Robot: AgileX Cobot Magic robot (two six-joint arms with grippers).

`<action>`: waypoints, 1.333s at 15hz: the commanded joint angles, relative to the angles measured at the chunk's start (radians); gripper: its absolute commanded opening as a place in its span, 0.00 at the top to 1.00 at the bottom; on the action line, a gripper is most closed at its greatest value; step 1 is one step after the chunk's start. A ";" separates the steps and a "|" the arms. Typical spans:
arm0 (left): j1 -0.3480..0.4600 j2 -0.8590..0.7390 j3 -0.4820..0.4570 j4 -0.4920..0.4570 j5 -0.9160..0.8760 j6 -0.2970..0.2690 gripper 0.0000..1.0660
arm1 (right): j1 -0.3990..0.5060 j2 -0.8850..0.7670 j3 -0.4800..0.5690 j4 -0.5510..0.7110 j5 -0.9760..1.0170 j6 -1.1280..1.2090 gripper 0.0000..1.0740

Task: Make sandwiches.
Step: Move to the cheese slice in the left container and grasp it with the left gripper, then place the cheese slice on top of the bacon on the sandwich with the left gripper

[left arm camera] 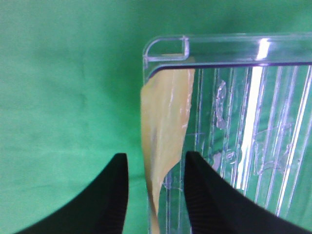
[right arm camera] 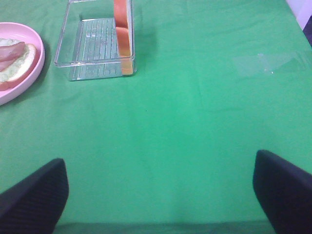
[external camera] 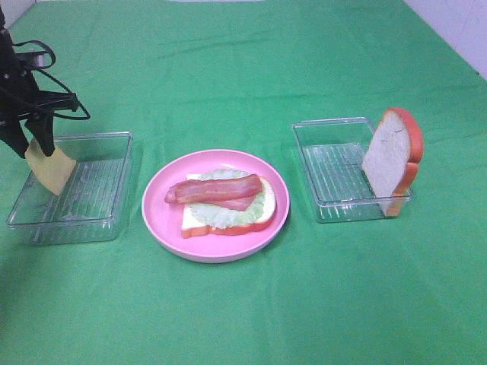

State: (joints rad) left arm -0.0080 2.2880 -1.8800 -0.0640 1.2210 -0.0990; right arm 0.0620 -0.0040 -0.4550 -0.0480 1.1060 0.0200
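Pink plate up front carries our half-built sandwich: bread, lettuce, bacon. Left gripper pinches the cheese slice at the left tray corner; right gripper gapes wide over green cloth.

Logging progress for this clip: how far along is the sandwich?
Done: bread slice, lettuce and bacon stacked on the pink plate. In hand: the left claw straddles the cheese slice at the left tray, grip unclear. Left: add cheese, then the second bread slice leaning in the right tray.
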 commanded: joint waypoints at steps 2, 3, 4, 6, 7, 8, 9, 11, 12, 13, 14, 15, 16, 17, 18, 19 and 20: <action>-0.004 0.000 -0.003 -0.003 0.101 -0.007 0.99 | -0.001 -0.024 0.003 -0.002 -0.005 -0.002 0.08; -0.004 0.000 -0.003 -0.003 0.101 -0.003 1.00 | -0.001 -0.024 0.003 -0.002 -0.005 -0.002 0.08; -0.004 0.000 -0.003 -0.003 0.101 -0.003 1.00 | -0.001 -0.024 0.003 -0.002 -0.005 -0.002 0.08; -0.004 -0.006 -0.003 -0.002 0.101 -0.003 1.00 | -0.001 -0.024 0.003 -0.002 -0.005 -0.002 0.08; -0.004 -0.015 -0.003 -0.002 0.101 -0.003 1.00 | -0.001 -0.024 0.003 -0.002 -0.005 -0.002 0.08; -0.004 -0.027 -0.003 -0.004 0.101 -0.003 1.00 | -0.001 -0.024 0.003 -0.002 -0.005 -0.002 0.08; -0.004 -0.045 -0.003 -0.012 0.101 -0.003 1.00 | -0.001 -0.024 0.003 -0.002 -0.005 -0.002 0.08; -0.004 -0.093 -0.003 -0.031 0.101 -0.003 1.00 | -0.001 -0.024 0.003 -0.002 -0.005 -0.002 0.08; -0.004 -0.104 -0.003 -0.039 0.101 -0.003 1.00 | -0.001 -0.024 0.003 -0.002 -0.005 -0.002 0.08; -0.004 -0.130 -0.003 -0.064 0.101 -0.002 1.00 | -0.001 -0.024 0.003 -0.002 -0.005 -0.002 0.08; -0.009 -0.158 -0.003 -0.093 0.101 0.006 1.00 | -0.001 -0.024 0.003 -0.002 -0.005 -0.002 0.08; -0.018 -0.181 -0.003 -0.125 0.099 0.017 1.00 | -0.001 -0.024 0.003 -0.002 -0.005 -0.002 0.08; -0.062 -0.218 -0.003 -0.181 0.099 0.042 1.00 | -0.001 -0.024 0.003 -0.002 -0.005 -0.002 0.08; -0.080 -0.225 -0.003 -0.195 0.099 0.050 1.00 | -0.001 -0.024 0.003 -0.002 -0.005 -0.002 0.08; -0.123 -0.235 -0.003 -0.219 0.099 0.066 1.00 | -0.001 -0.024 0.003 -0.002 -0.005 -0.002 0.08; -0.164 -0.238 -0.003 -0.232 0.095 0.070 1.00 | -0.001 -0.024 0.003 -0.002 -0.005 -0.002 0.08; -0.203 -0.238 -0.003 -0.251 0.086 0.072 1.00 | -0.001 -0.024 0.003 -0.002 -0.005 -0.002 0.08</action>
State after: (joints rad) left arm -0.2010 2.0580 -1.8820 -0.2990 1.2220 -0.0330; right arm 0.0620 -0.0040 -0.4550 -0.0480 1.1060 0.0200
